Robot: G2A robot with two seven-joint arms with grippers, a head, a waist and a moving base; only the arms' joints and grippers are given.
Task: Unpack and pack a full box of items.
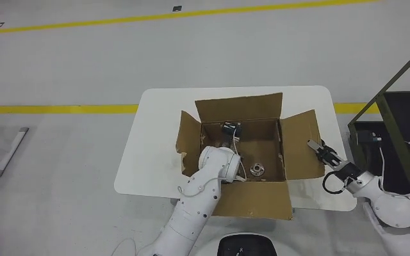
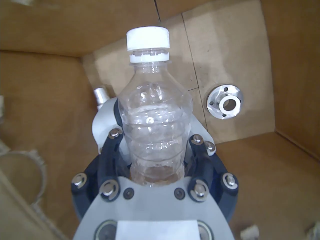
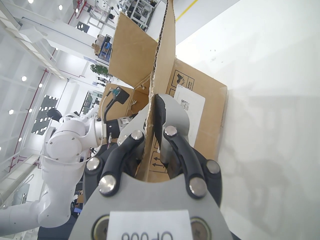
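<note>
I log: left hand (image 2: 153, 128) grips clear bottle (image 2: 150, 91) inside cardboard box (image 2: 295, 63); right hand (image 3: 153, 116) pinches its flap (image 3: 166, 51); surface (image 3: 262, 51) white.

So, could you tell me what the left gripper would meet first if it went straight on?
Probably the box floor, the cap of the held bottle touching first; the flange sits off to the side. Depth is unclear.

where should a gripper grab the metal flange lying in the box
The flange lies flat on the box floor, hub up, its thin rim flush with the cardboard. So probably pinch the raised centre hub from straight above, fingers either side.
</note>
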